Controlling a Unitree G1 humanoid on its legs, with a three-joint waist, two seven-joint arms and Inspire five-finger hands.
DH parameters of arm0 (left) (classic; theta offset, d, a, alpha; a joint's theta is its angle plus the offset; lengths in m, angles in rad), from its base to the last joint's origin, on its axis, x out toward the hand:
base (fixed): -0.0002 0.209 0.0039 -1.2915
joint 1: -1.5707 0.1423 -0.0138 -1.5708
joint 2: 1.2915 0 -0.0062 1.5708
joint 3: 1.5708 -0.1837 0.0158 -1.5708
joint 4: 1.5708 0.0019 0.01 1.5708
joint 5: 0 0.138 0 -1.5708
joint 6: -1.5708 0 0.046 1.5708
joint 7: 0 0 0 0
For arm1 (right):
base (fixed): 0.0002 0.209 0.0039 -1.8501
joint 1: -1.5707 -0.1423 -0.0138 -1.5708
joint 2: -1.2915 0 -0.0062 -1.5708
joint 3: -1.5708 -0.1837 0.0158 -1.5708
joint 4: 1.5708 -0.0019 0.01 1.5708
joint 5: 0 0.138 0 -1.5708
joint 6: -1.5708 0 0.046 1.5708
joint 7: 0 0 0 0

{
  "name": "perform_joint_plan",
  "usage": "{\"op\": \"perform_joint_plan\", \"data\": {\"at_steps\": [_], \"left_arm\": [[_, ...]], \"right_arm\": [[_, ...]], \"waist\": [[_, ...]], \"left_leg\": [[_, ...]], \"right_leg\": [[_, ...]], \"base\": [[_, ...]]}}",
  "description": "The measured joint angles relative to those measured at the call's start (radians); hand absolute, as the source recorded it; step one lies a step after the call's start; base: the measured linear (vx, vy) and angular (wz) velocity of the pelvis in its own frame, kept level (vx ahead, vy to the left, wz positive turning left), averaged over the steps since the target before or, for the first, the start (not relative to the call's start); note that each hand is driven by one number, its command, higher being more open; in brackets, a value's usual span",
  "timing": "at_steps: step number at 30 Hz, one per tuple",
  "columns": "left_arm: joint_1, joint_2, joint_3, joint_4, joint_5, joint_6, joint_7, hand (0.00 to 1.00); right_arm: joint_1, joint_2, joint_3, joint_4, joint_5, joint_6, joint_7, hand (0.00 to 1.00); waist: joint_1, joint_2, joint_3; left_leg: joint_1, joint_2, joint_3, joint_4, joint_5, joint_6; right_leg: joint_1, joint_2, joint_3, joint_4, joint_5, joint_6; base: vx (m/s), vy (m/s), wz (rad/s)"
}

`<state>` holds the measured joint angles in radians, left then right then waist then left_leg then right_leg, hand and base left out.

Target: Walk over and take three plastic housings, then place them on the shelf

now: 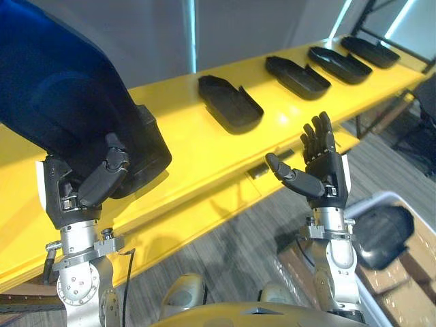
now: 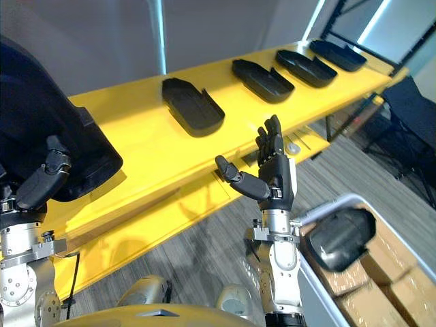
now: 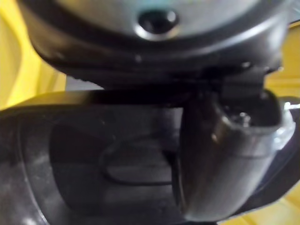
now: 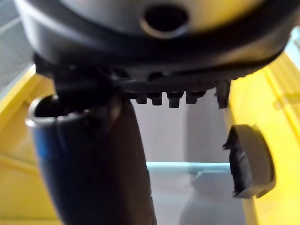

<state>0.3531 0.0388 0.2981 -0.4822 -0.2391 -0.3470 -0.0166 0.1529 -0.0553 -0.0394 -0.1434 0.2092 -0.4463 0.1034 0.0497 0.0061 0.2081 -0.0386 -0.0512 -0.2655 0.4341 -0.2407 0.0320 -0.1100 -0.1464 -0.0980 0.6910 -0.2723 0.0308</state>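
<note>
My left hand (image 1: 102, 180) is shut on a large black plastic housing (image 1: 61, 95), held up at the left over the front part of the yellow shelf (image 1: 177, 136). In the left wrist view the thumb (image 3: 225, 154) presses against the housing's dark shell (image 3: 93, 159). Several more black housings lie in a row on the shelf, the nearest one (image 1: 230, 102) in the middle and others (image 1: 297, 76) toward the far right. My right hand (image 1: 320, 170) is open with straight fingers, raised in front of the shelf's edge and holding nothing.
A pale bin (image 1: 402, 204) at the lower right holds another black housing (image 1: 381, 235) on brown cardboard boxes (image 1: 409, 286). A lower yellow ledge (image 1: 204, 204) juts out under the shelf. A dark metal frame (image 1: 371, 13) stands at the far right end.
</note>
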Motion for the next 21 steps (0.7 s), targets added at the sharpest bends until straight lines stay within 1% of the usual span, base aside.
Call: {"op": "perform_joint_plan", "data": {"at_steps": [2,3,4,5,6,7,8,9,10,11,12,13,14,15,16,17,18,19,20,21], "left_arm": [[-0.02,0.0,-0.013,0.0,-0.001,-0.001,0.0,0.0],[-0.035,0.0,-0.032,0.001,-0.004,-0.001,-0.005,0.0],[-0.036,0.001,-0.052,0.001,-0.004,-0.001,-0.009,0.0],[-0.033,0.003,-0.057,0.0,-0.004,-0.001,-0.012,0.0],[-0.023,0.011,-0.065,-0.009,-0.003,-0.001,-0.019,0.0],[-0.022,0.005,-0.066,-0.009,-0.003,-0.002,-0.022,0.0],[0.001,-0.011,-0.076,-0.013,-0.003,0.002,-0.025,0.0],[0.017,-0.013,-0.076,-0.018,0.001,0.001,-0.04,0.0],[0.023,-0.012,-0.074,-0.021,0.001,0.0,-0.056,0.0],[0.019,-0.012,-0.078,-0.021,0.003,0.0,-0.069,0.0],[0.012,-0.012,-0.078,-0.021,0.016,0.0,-0.077,0.0],[0.005,-0.009,-0.079,-0.021,0.025,0.0,-0.085,0.0],[-0.003,-0.001,-0.08,-0.017,0.027,0.001,-0.095,0.0],[-0.01,0.004,-0.082,-0.014,0.027,0.001,-0.098,0.0],[-0.038,0.014,-0.092,-0.001,0.04,0.001,-0.1,0.0],[-0.064,0.021,-0.096,0.01,0.053,0.001,-0.101,0.0],[-0.09,0.026,-0.097,0.02,0.053,0.003,-0.106,0.0],[-0.107,0.032,-0.096,0.027,0.051,0.015,-0.117,0.0],[-0.114,0.036,-0.096,0.031,0.051,0.025,-0.122,0.0],[-0.116,0.045,-0.096,0.043,0.053,0.039,-0.134,0.0]], "right_arm": [[-0.007,-0.026,-0.017,-0.038,0.0,-0.018,-0.001,1.0],[-0.008,-0.044,-0.04,-0.075,-0.004,-0.026,-0.006,1.0],[-0.007,-0.06,-0.058,-0.12,-0.01,-0.028,-0.015,1.0],[-0.007,-0.067,-0.063,-0.145,-0.009,-0.028,-0.021,1.0],[-0.009,-0.069,-0.068,-0.197,-0.009,-0.028,-0.025,1.0],[-0.017,-0.079,-0.069,-0.22,-0.009,-0.029,-0.025,1.0],[-0.03,-0.118,-0.07,-0.249,-0.009,-0.03,-0.027,1.0],[-0.038,-0.143,-0.073,-0.262,-0.008,-0.03,-0.028,1.0],[-0.053,-0.162,-0.08,-0.265,-0.007,-0.03,-0.025,1.0],[-0.07,-0.184,-0.1,-0.265,-0.007,-0.03,-0.023,1.0],[-0.078,-0.19,-0.126,-0.265,-0.007,-0.03,-0.022,1.0],[-0.083,-0.19,-0.157,-0.264,-0.006,-0.027,-0.021,1.0],[-0.08,-0.188,-0.2,-0.264,-0.005,-0.019,-0.021,1.0],[-0.077,-0.187,-0.22,-0.263,-0.006,-0.018,-0.021,1.0],[-0.066,-0.184,-0.277,-0.263,-0.005,-0.016,-0.025,1.0],[-0.06,-0.184,-0.313,-0.263,-0.005,-0.015,-0.025,1.0],[-0.051,-0.18,-0.344,-0.264,-0.003,-0.012,-0.024,1.0],[-0.034,-0.169,-0.363,-0.264,0.003,-0.009,-0.023,1.0],[-0.025,-0.161,-0.367,-0.264,0.004,-0.008,-0.023,1.0],[-0.008,-0.139,-0.367,-0.264,0.005,-0.001,-0.019,1.0]], "waist": [[-0.006,0.011,-0.002],[-0.016,0.007,-0.005],[-0.03,-0.001,-0.009],[-0.03,-0.012,-0.015],[-0.021,-0.048,-0.035],[-0.016,-0.047,-0.033],[-0.02,-0.005,-0.044],[-0.015,0.01,-0.053],[-0.006,0.016,-0.057],[-0.004,0.017,-0.061],[-0.008,0.016,-0.061],[-0.018,0.015,-0.061],[-0.04,0.015,-0.061],[-0.052,0.015,-0.06],[-0.073,0.016,-0.061],[-0.082,0.017,-0.06],[-0.086,0.018,-0.06],[-0.09,0.019,-0.06],[-0.093,0.02,-0.06],[-0.106,0.024,-0.062]], "left_leg": [[0.011,0.002,-0.05,-0.003,-0.005,-0.009],[0.013,-0.007,-0.098,0.002,-0.013,-0.022],[0.014,-0.02,-0.124,0.011,-0.024,-0.04],[0.013,-0.027,-0.118,0.015,-0.034,-0.053],[0.01,-0.043,-0.094,0.022,-0.06,-0.065],[0.009,-0.036,-0.089,0.041,-0.082,-0.075],[-0.007,0.03,-0.053,0.076,-0.113,-0.097],[-0.002,0.071,-0.024,0.069,-0.117,-0.098],[0.009,0.101,0.001,0.047,-0.114,-0.105],[0.013,0.128,0.02,0.013,-0.099,-0.121],[0.013,0.146,0.051,-0.012,-0.081,-0.128],[0.01,0.161,0.094,-0.036,-0.061,-0.128],[0.011,0.175,0.169,-0.06,-0.031,-0.125],[0.011,0.177,0.202,-0.07,-0.017,-0.122],[0.016,0.173,0.271,-0.099,0.015,-0.115],[0.026,0.164,0.301,-0.127,0.035,-0.109],[0.045,0.151,0.316,-0.166,0.053,-0.106],[0.057,0.14,0.323,-0.198,0.068,-0.102],[0.063,0.135,0.326,-0.209,0.072,-0.098],[0.07,0.129,0.333,-0.221,0.075,-0.094]], "right_leg": [[-0.028,0.057,0.06,-0.134,0.005,0.008],[-0.047,0.079,0.109,-0.206,0.02,0.024],[-0.045,0.075,0.133,-0.258,0.051,0.05],[-0.044,0.062,0.13,-0.272,0.087,0.051],[-0.038,0.03,0.121,-0.296,0.162,0.04],[-0.027,0.026,0.105,-0.297,0.133,0.066],[0.007,0.067,0.051,-0.319,0.124,0.05],[0.024,0.091,0.036,-0.337,0.125,0.036],[0.034,0.109,0.03,-0.354,0.131,0.025],[0.047,0.121,0.015,-0.383,0.142,0.008],[0.052,0.123,0.001,-0.399,0.149,0.002],[0.056,0.119,-0.013,-0.415,0.156,-0.005],[0.066,0.105,-0.035,-0.429,0.158,-0.007],[0.073,0.096,-0.046,-0.433,0.158,-0.007],[0.083,0.072,-0.07,-0.436,0.158,-0.007],[0.086,0.055,-0.081,-0.436,0.158,-0.006],[0.087,0.041,-0.084,-0.438,0.159,-0.003],[0.098,0.03,-0.084,-0.454,0.166,0.007],[0.104,0.026,-0.084,-0.461,0.169,0.012],[0.117,0.021,-0.084,-0.481,0.177,0.024]], "base": [[0.28,-0.11,0.97],[0.27,-0.164,1.52],[0.32,-0.237,1.42],[0.26,-0.256,1.21],[0.25,-0.281,0.69],[0.21,-0.302,0.74],[0.16,-0.287,0.52],[0.14,-0.256,0.37],[0.13,-0.224,0.16],[0.12,-0.197,0.14],[0.11,-0.185,0.3],[0.08,-0.136,0.47],[0.06,-0.078,0.48],[0.05,-0.05,0.65],[0.03,-0.005,0.59],[-0.01,0.033,0.5],[-0.04,0.074,0.21],[-0.04,0.079,0.04],[-0.05,0.084,0.03],[-0.04,0.075,-0.04]]}}
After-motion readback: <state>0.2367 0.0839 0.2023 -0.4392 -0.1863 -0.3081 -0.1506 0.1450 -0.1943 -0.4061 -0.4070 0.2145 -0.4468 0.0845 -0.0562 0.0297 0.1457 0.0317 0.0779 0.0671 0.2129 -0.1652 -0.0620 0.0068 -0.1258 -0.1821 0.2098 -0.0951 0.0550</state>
